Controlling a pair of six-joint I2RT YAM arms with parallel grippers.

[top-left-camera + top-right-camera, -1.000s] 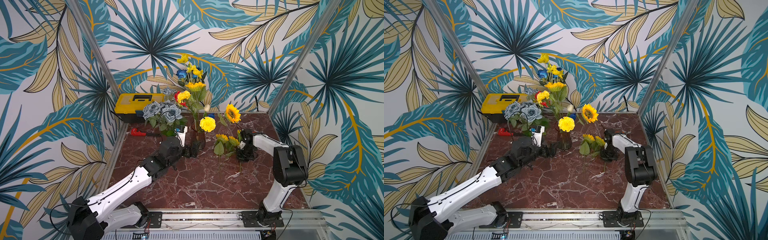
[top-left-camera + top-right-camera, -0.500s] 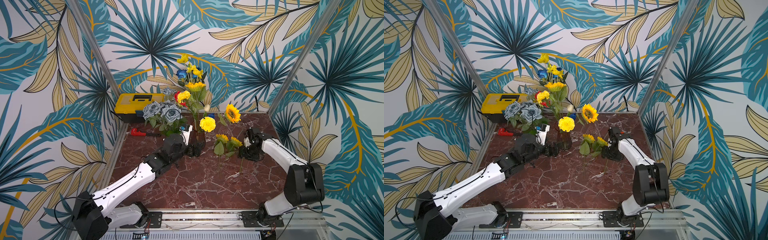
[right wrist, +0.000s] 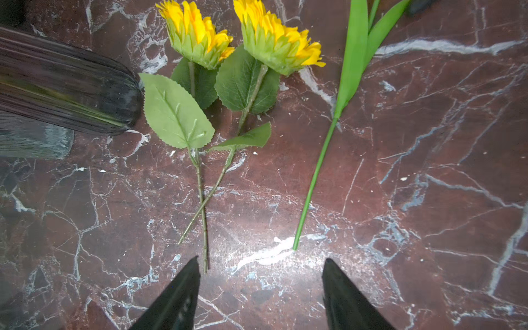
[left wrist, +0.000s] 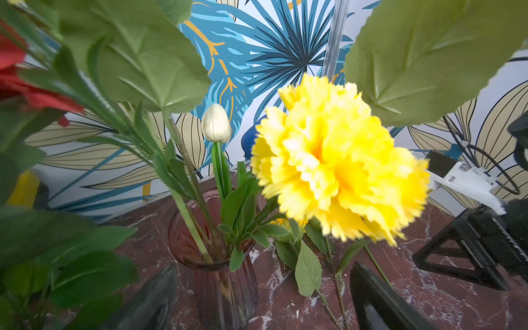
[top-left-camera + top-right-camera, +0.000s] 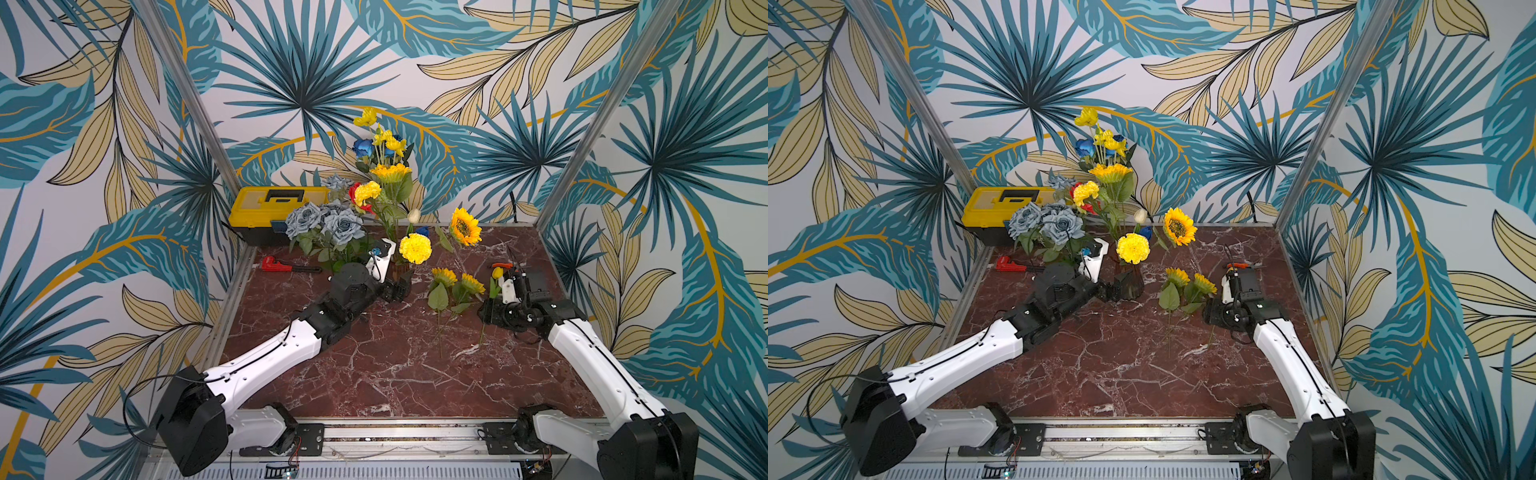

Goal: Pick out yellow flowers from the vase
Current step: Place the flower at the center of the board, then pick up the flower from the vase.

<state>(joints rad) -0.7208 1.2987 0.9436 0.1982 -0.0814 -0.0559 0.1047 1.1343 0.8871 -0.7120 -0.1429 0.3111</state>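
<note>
Two yellow sunflowers and a yellow tulip are laid on the maroon marble table beside the ribbed glass vase holding other yellow blooms; left tool and right tool are held open, empty.

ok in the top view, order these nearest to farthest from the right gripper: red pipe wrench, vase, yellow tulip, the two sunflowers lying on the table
From the right gripper, in a top view:
1. yellow tulip, stem right beside it
2. two sunflowers, lying toward the vase
3. vase, back centre
4. red pipe wrench, far left edge
</note>
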